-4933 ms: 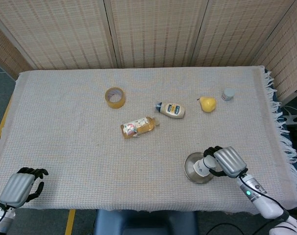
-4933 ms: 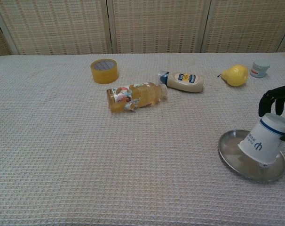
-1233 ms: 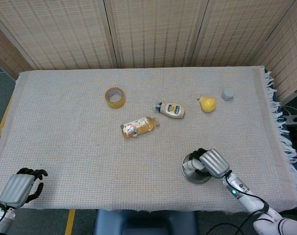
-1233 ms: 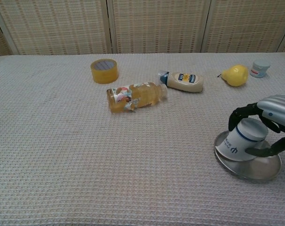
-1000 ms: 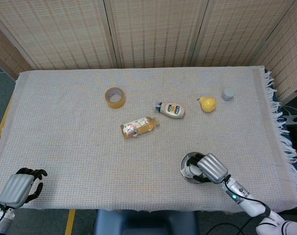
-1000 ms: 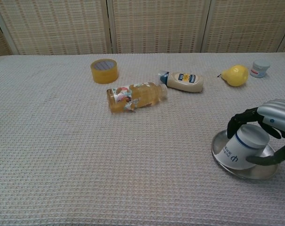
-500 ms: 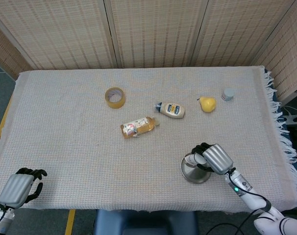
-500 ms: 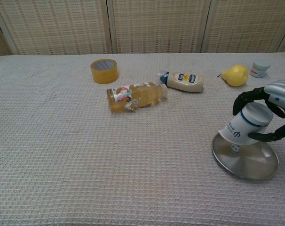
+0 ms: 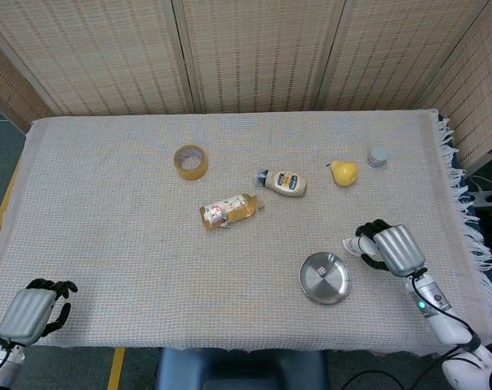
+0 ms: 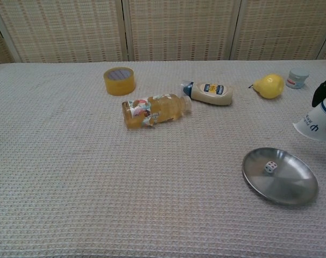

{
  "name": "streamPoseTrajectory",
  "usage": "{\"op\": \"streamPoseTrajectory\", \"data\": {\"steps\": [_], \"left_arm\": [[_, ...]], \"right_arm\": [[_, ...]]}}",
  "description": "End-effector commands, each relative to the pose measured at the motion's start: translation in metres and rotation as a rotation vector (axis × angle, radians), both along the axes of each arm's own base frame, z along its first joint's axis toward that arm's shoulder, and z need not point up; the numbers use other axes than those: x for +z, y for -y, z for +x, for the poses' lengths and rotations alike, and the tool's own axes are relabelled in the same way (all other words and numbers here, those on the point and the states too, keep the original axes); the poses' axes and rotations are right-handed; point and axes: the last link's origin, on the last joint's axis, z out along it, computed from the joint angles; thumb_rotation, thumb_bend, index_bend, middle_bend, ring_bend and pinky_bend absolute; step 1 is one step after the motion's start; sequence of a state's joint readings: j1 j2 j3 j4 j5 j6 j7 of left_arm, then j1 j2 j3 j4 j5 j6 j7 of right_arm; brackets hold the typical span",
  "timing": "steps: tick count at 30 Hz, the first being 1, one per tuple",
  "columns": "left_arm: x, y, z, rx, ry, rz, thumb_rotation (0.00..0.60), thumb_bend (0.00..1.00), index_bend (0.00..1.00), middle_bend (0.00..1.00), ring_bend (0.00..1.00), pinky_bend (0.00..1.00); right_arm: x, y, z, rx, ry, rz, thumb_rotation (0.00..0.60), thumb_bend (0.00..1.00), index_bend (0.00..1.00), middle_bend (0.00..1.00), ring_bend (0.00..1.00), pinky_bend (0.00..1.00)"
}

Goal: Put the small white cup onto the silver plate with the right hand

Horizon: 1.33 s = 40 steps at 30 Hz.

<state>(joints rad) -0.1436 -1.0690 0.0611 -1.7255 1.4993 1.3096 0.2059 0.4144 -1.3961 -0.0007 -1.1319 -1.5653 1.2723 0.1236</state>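
The small white cup [image 10: 317,124] with a blue band hangs upside down and tilted in my right hand [image 9: 390,248], above the cloth and to the right of the silver plate [image 10: 292,183]. In the head view the cup [image 9: 356,246] peeks out left of the fingers. The round plate [image 9: 325,278] lies flat near the table's front edge, and a small white die [image 10: 270,167] sits on it. My left hand [image 9: 33,311] rests at the front left corner, fingers curled in, holding nothing.
A tape roll [image 9: 190,160], a lying juice bottle [image 9: 230,210], a lying mayonnaise bottle [image 9: 283,181], a yellow pear [image 9: 343,172] and a small grey jar [image 9: 378,155] lie across the middle and far right. The fringed table edge [image 9: 465,211] runs close to the right.
My right hand has lifted the cup off the plate and carried it to the right, uncovering a small die on the plate. The left hand has not moved.
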Motion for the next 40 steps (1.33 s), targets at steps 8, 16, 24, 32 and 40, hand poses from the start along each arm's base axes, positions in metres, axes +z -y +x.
{"op": "streamPoseTrajectory", "data": {"steps": [8,16,24,32,40], "left_arm": [[-0.001,0.0,0.0,0.007,-0.01,-0.001,0.6,0.51,0.38,0.44,0.37,0.28],[0.002,0.001,0.001,0.003,0.004,0.008,0.6,0.51,0.38,0.44,0.38,0.28],[0.002,0.0,-0.001,0.01,0.002,0.007,0.6,0.51,0.38,0.44,0.38,0.28],[0.004,0.0,0.0,0.006,0.003,0.016,0.6,0.51,0.38,0.44,0.38,0.28],[0.002,-0.001,-0.001,0.006,-0.016,0.02,0.6,0.51,0.38,0.44,0.38,0.28]], "right_arm": [[-0.017,0.015,-0.031,-0.062,0.049,0.036,0.6,0.14,0.39,0.4,0.23,0.66],[-0.027,0.015,-0.039,-0.084,0.025,0.082,0.6,0.09,0.25,0.19,0.0,0.49],[-0.006,0.005,-0.03,-0.008,-0.034,0.069,0.6,0.06,0.05,0.0,0.0,0.26],[0.047,-0.049,0.01,0.029,-0.099,-0.014,0.6,0.03,0.0,0.0,0.0,0.03],[0.047,-0.09,0.016,0.014,-0.077,-0.157,0.6,0.07,0.08,0.0,0.0,0.03]]}}
